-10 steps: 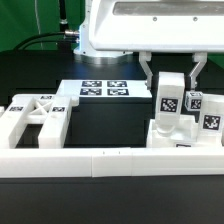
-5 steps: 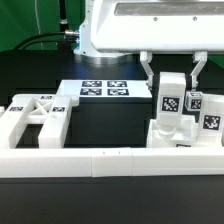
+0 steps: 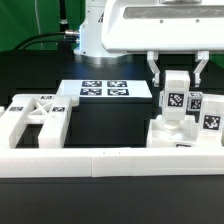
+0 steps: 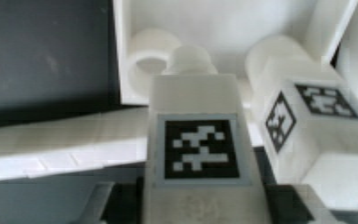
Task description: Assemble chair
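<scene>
The black bench (image 3: 110, 128) carries everything, and one long low border wall (image 3: 100, 160) runs along its front edge. The chair is mostly in loose parts. One open frame (image 3: 38, 115) lies by the front edge toward the exterior view's left. It is well apart from a cluster near the front corner on the exterior view's right, where one blocky base piece (image 3: 163, 135) sits with one tagged leg standing in it and one small tagged block behind it. One marker board (image 3: 100, 89) with four tags lies mid-bench behind them.

One upright bar (image 3: 177, 100) stands over the cluster. The gripper (image 3: 178, 82) is clamped on it, one finger on each side face. The wrist view shows the bar (image 4: 202, 140) filling the gap between the jaws. I cannot tell whether its foot touches the base piece.

These parts look stiff, light and matte, so they should not be very slippery. The flat parallel side faces, clear of the tags, look like the best place to grip them. The main risk is probably jamming if a part goes in tilted.
</scene>
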{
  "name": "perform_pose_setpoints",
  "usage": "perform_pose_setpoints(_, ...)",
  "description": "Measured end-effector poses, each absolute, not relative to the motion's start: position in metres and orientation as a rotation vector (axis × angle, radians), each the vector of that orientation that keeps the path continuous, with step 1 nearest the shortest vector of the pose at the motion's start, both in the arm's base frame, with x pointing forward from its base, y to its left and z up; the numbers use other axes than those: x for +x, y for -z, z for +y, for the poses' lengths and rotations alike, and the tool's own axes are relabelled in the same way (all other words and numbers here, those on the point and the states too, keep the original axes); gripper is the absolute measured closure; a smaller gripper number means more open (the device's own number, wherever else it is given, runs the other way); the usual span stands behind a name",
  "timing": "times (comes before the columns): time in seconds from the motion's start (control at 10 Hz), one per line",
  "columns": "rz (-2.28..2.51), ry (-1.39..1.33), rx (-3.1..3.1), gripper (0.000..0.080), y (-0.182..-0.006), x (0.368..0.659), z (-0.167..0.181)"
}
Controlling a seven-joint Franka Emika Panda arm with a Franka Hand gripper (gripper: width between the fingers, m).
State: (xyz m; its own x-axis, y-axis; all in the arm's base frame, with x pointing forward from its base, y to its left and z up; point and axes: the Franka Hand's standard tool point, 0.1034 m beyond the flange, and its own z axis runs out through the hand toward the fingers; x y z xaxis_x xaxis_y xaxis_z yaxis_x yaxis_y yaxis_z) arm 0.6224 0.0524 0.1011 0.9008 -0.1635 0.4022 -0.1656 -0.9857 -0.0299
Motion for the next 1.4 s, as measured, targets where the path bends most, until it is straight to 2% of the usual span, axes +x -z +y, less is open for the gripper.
perform_pose_setpoints(0.7,-0.201,-0.688,3.034,0.0512,-0.103,0.624,0.038)
perform_pose_setpoints(1.4,-0.183,-0.644,3.029,0.0512,-0.083,0.619,0.036)
